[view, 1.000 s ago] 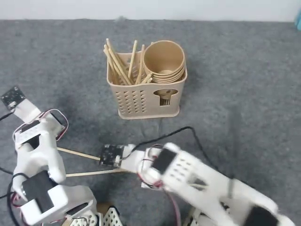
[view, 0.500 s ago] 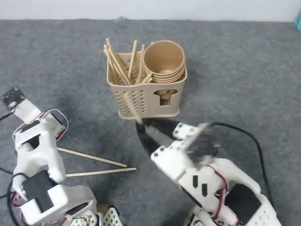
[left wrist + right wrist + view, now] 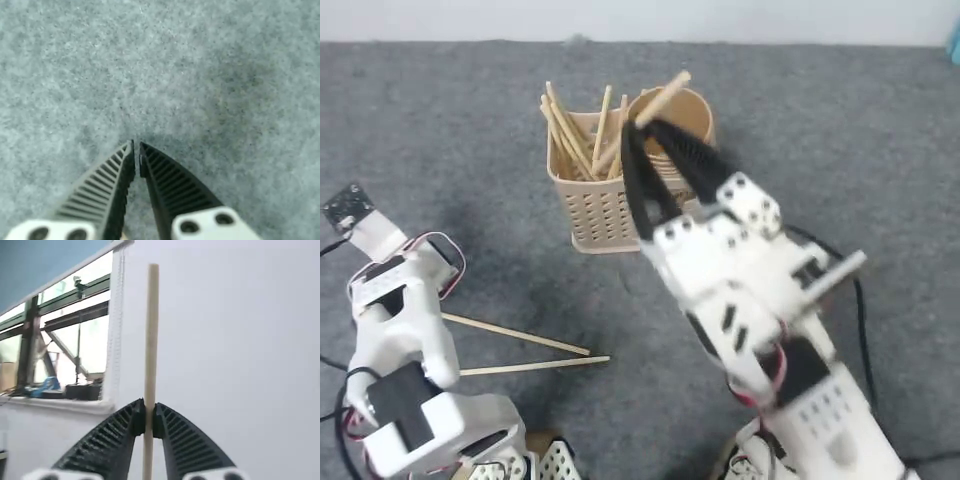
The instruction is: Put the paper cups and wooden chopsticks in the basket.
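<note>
A beige perforated basket [image 3: 603, 213] stands at the middle back of the grey table, holding several wooden chopsticks [image 3: 570, 135] and stacked paper cups [image 3: 698, 103]. Raised over the basket's front, my right gripper [image 3: 642, 127] is shut on one chopstick [image 3: 666, 91], which slants up across the cups. In the right wrist view that chopstick [image 3: 151, 330] stands upright between the shut fingers of the right gripper [image 3: 149, 415]. Two more chopsticks [image 3: 516, 335] [image 3: 535, 366] lie on the table at the front left. My left gripper [image 3: 136, 145] is shut and empty, pointing down at bare table.
The left arm's white body [image 3: 400, 330] sits at the front left, beside the ends of the loose chopsticks. Grey felt [image 3: 840, 150] covers the table, with open room right of the basket and behind it.
The right arm has risen from the table near the loose chopsticks, carrying one chopstick up and back until it hangs over the basket. The left arm has not moved.
</note>
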Motion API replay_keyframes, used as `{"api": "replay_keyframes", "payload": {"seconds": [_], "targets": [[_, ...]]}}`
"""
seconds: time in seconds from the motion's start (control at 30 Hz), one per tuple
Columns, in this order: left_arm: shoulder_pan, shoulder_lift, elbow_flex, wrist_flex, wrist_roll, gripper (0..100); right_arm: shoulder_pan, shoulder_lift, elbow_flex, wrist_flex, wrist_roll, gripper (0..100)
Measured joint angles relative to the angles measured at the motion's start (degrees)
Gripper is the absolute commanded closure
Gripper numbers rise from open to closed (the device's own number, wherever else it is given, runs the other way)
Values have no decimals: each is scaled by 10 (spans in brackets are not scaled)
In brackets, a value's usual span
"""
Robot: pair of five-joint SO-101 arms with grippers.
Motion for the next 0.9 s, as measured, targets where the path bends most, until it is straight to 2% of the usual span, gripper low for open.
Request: {"api": "replay_keyframes", "payload": {"seconds": [0.1,0.3,0.5,0.67,0.77,0.9], "targets": [[0,0,0,0,0,985,14,98,-30,-56,4,987],[0,0,0,0,0,985,18,261,-65,-74,4,972],[0,0,0,0,0,985,18,331,-65,-74,4,813],[0,0,0,0,0,985,18,330,-50,-74,-11,871],[0,0,0,0,0,985,18,284,-43,-32,-44,893],[0,0,0,0,0,985,18,171,-43,128,-90,893]]}}
